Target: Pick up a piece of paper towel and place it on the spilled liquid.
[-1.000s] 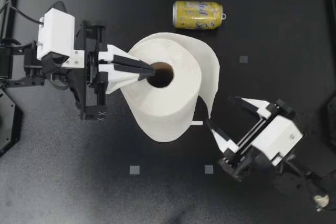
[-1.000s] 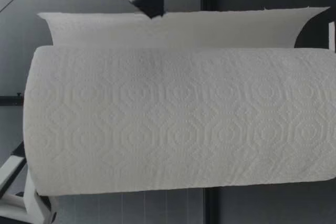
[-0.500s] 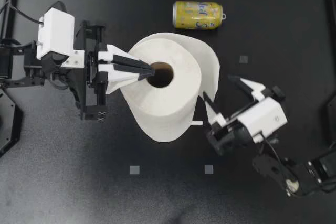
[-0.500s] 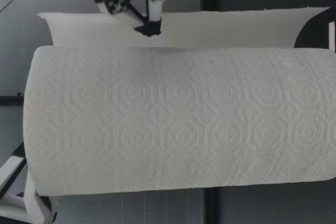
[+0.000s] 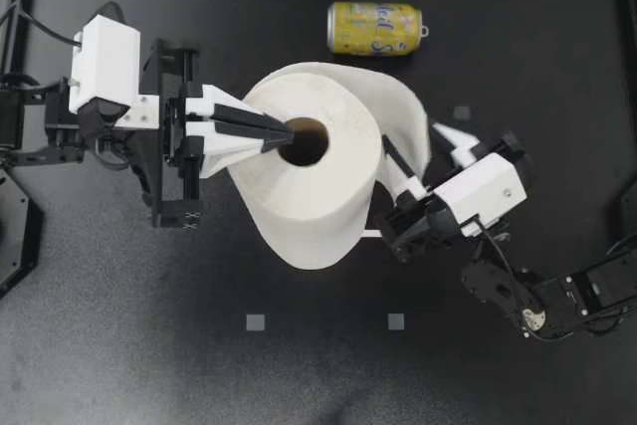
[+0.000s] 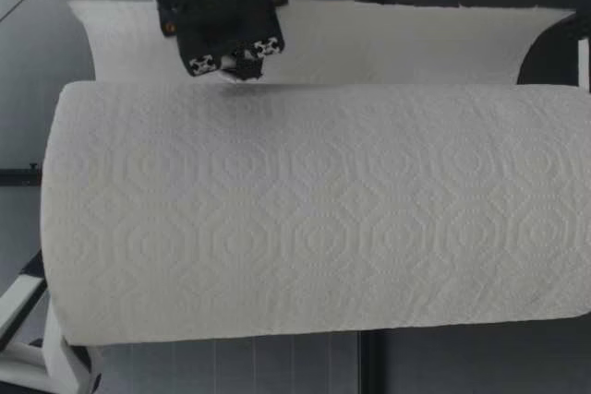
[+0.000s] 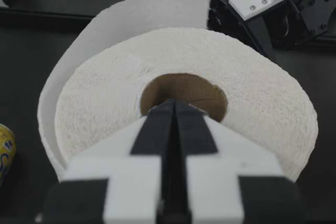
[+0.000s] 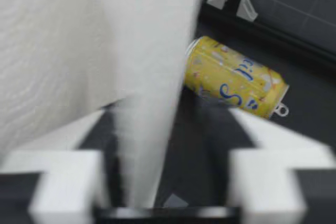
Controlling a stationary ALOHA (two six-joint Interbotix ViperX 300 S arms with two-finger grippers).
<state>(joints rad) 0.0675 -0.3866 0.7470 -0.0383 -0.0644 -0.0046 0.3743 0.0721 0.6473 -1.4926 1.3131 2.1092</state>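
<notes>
Paper towel roll (image 5: 314,186) stands on end on the black table (image 5: 129,345), whose matte top carries a few small grey square marks (image 5: 256,322). Seen from table height, the roll's quilted side fills nearly the whole scene.

My left gripper (image 5: 285,133) lies across the top of the roll. It is clenched, with its two fingers pressed flat together and nothing between them. Their tips sit at the near rim of the cardboard core (image 5: 309,142). They may be resting on the cardboard, though from above and from the wrist I cannot tell contact from hovering.

My right gripper (image 5: 418,151) is spread wide on the roll's other side and grasps nothing. A loose sheet (image 5: 403,111) curling off the roll hangs between its fingers. The sheet runs close along the finger nearer the roll, and the other finger (image 8: 273,171) stands well apart from it.

Ahead of the right gripper, past the sheet, a yellow can (image 5: 375,28) lies on its side on the table. Its pull-tab end points away from the roll. Beyond the can, at the table's far edge, rises a grey wall (image 8: 294,3) lined in a grid.
</notes>
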